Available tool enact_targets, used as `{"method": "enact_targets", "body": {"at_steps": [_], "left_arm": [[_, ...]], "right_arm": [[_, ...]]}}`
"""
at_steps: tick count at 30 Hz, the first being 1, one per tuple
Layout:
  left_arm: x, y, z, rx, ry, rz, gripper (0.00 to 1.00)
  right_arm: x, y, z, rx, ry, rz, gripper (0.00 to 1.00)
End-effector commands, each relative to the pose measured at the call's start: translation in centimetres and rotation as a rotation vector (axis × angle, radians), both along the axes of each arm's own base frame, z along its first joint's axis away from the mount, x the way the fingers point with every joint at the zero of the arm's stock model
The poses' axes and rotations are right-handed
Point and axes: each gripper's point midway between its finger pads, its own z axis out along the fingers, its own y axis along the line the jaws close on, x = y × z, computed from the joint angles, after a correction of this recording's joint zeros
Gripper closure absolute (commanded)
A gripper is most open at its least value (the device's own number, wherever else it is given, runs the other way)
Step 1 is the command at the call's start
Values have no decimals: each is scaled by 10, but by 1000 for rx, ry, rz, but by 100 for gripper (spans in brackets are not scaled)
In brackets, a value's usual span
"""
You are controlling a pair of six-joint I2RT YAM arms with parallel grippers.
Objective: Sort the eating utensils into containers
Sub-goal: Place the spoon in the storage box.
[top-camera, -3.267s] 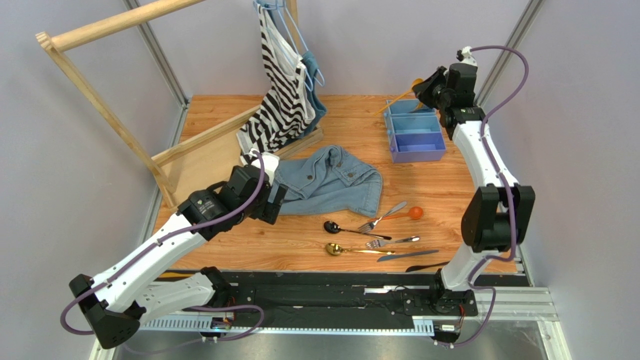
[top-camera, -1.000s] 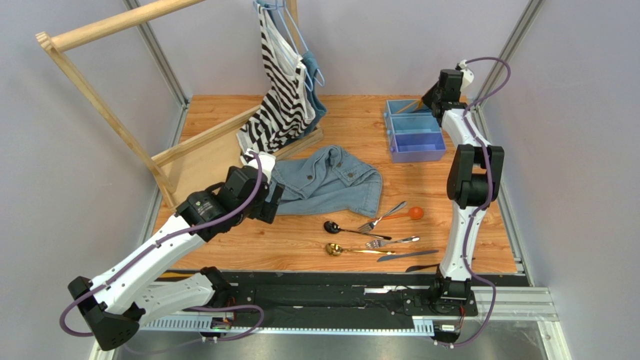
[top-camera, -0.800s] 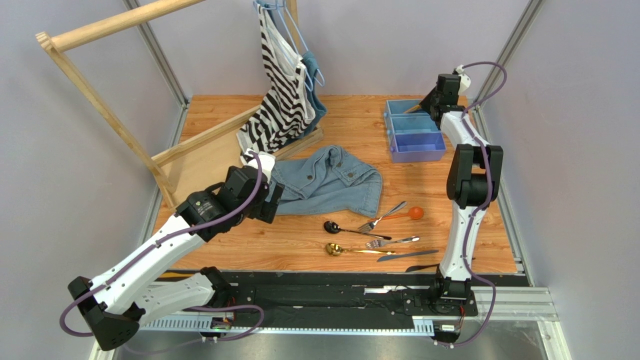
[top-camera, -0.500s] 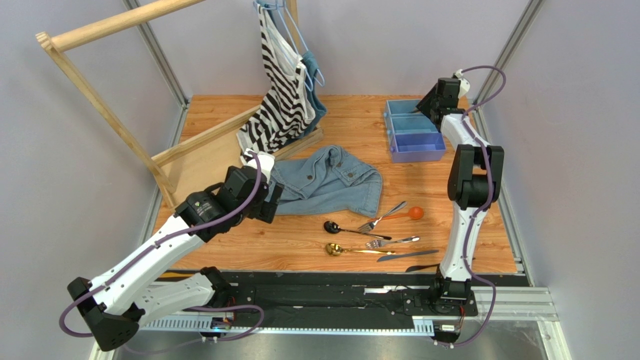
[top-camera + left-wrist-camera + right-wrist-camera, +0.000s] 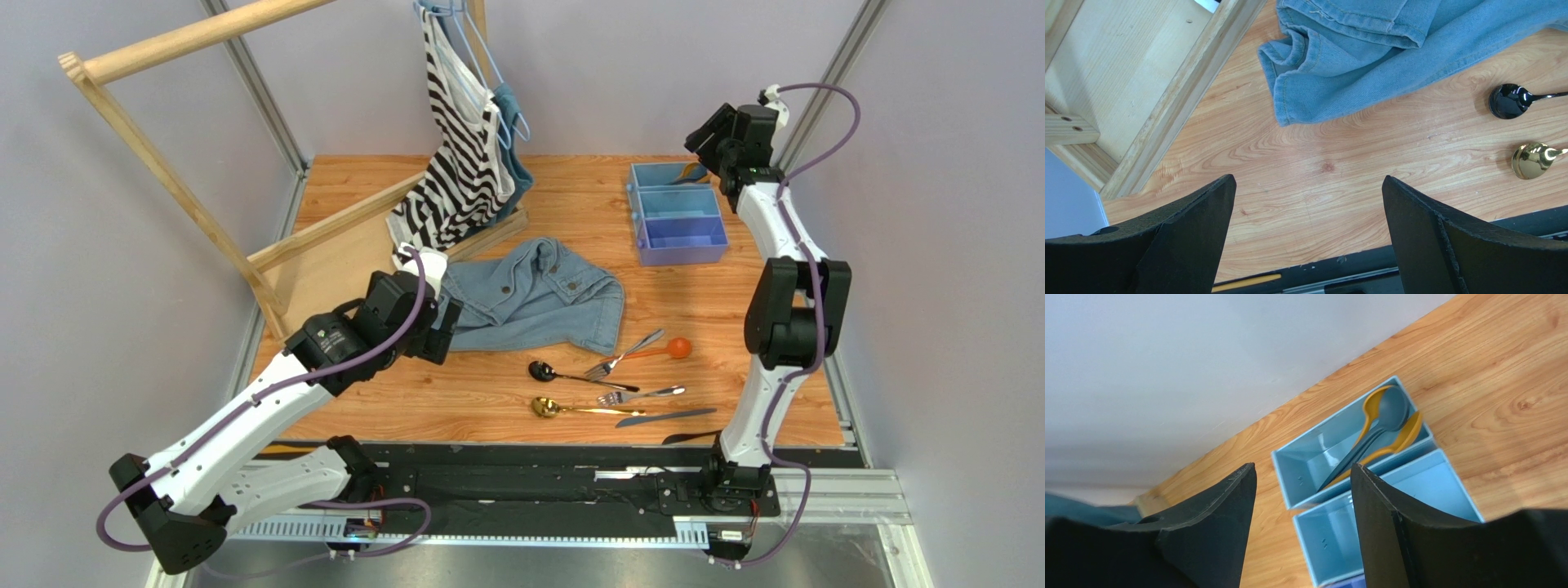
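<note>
Left claw [image 5: 1306,179] spread wide and empty, poised above bare counter [image 5: 1321,202] near the front edge. Just beyond its fingers, a crumpled denim garment [image 5: 1389,43]. Off to its right, well apart from the fingers, a black spoon [image 5: 1506,101] and a gold spoon [image 5: 1530,159], bowls turned toward the claw. Farther right in the overhead view, silver forks [image 5: 626,353], an orange spoon [image 5: 677,348] and a dark knife [image 5: 662,417], all loose on the counter. At the far right corner, the light blue tray [image 5: 675,214]. In its farthest compartment, a blue spoon [image 5: 1392,407] lying alongside orange-yellow spoons [image 5: 1407,433]. Right claw [image 5: 1303,468] raised above that far end, parted, gripping nothing, clear of tray and spoons.
</note>
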Motion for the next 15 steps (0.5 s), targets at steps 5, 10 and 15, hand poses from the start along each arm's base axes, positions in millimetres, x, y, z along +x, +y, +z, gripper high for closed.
{"method": "enact_targets", "body": {"at_steps": [5,10,15], "left_arm": [[1,-6,0,-14,10,-24,2],[0,-15,3,-52,5,-73,2],[-1,-36,4,-108,21,-159,2]], "right_arm": [[-63,28,94,95,-186,102,35],[-106,41,83,162,-166,136,30],[-160,52,80,199,-184,164,27]]}}
